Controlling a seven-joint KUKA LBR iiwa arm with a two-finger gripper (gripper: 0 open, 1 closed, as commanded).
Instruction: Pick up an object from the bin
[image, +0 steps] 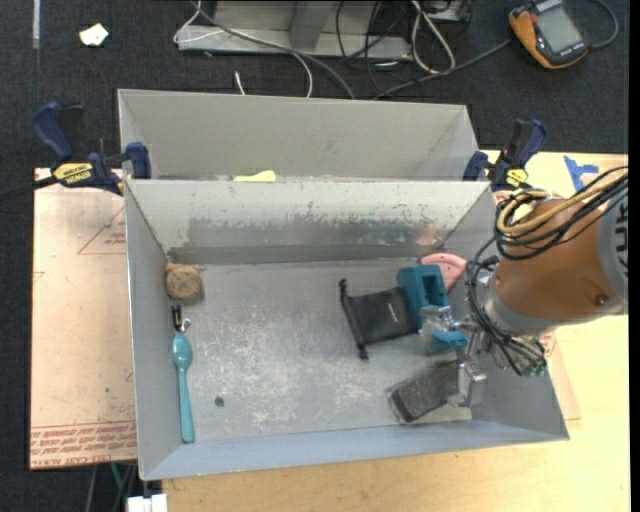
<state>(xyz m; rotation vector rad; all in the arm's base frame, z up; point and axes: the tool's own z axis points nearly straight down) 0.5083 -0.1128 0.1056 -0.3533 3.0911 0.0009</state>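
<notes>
A flat dark grey pad (425, 393) lies by the bin's (290, 370) near wall. My claw (466, 378) is at its right end. I can't tell if it's clenched.

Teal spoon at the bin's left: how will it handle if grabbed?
The teal spoon looks like thin plastic, so probably light and stiff. It lies flat on the bin floor, so its slim handle may pivot when pinched.

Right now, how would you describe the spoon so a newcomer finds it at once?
Go to the left wall of the bin. Just inside it, below a brown round lump, lies the spoon, its bowl toward the lump and its handle toward the near edge. It is the only long, thin, light-blue thing there.
</notes>
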